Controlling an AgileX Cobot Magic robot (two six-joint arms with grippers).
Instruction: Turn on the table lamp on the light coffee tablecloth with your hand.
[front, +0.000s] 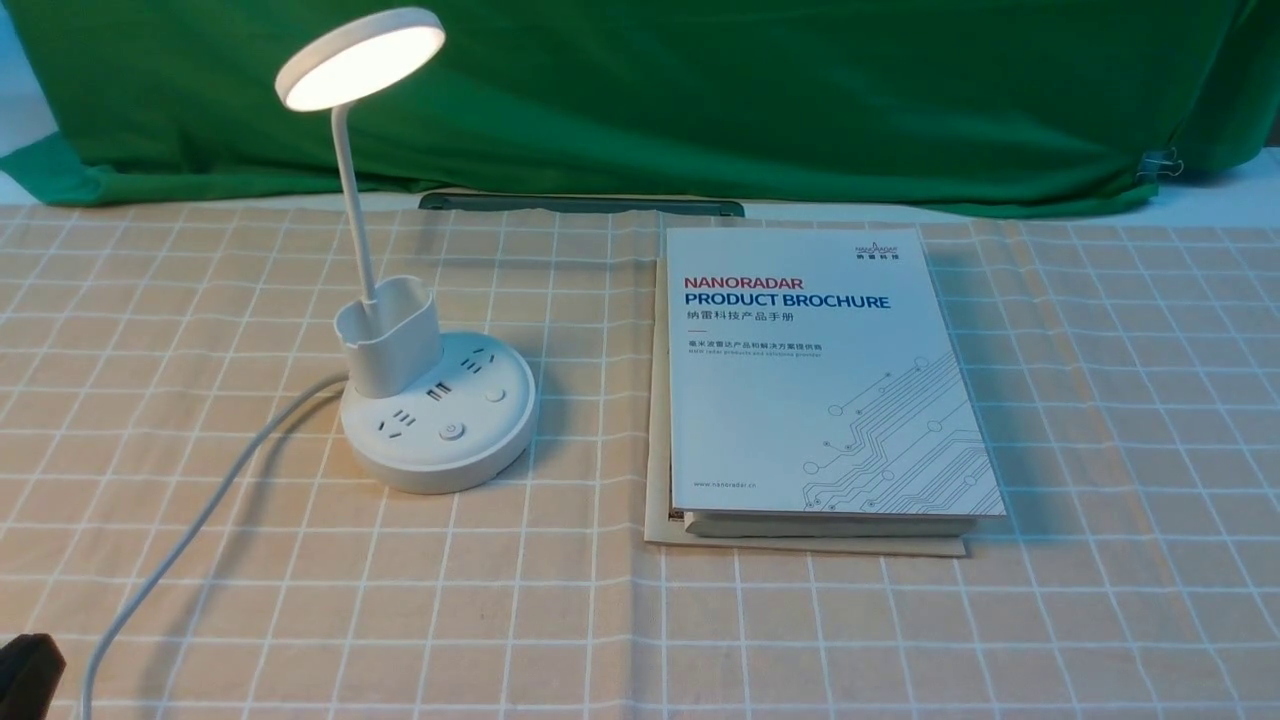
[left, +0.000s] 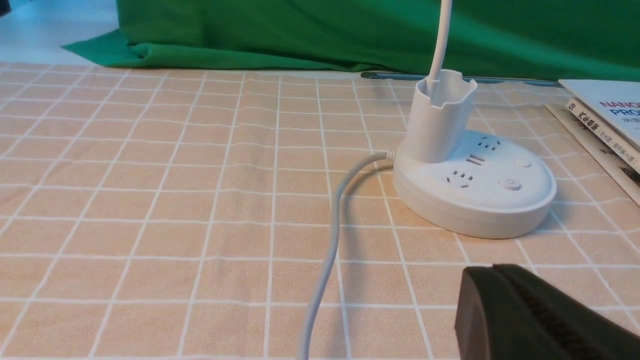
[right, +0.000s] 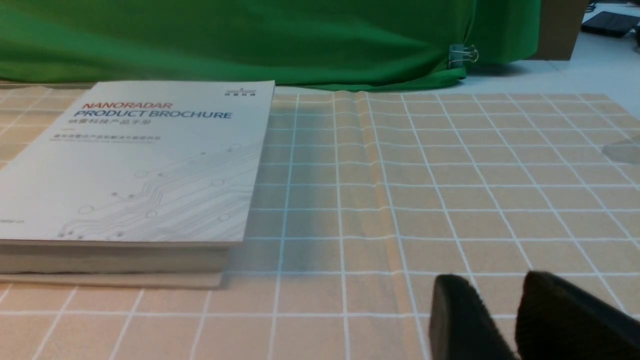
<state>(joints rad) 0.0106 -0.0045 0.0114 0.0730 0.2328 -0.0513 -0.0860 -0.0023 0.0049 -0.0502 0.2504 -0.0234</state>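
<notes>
The white table lamp (front: 440, 420) stands on the light coffee tablecloth (front: 900, 620) at left of centre, and its round head (front: 360, 58) glows lit. Sockets and a round button (front: 452, 432) sit on its base, and a white cord (front: 190, 530) trails toward the near left. My left gripper (left: 492, 267) is shut and empty, raised above the cloth (left: 150, 200) well to the near left of the lamp base (left: 475, 190); only its tip (front: 25, 675) shows in the front view's near-left corner. My right gripper (right: 497, 285) is open and empty above bare cloth (right: 450, 175).
A white NANORADAR brochure (front: 820, 370) lies on a thin stack to the right of the lamp, also seen in the right wrist view (right: 145, 160). A green backdrop cloth (front: 760, 90) hangs behind, with a dark flat strip (front: 580, 204) at its foot.
</notes>
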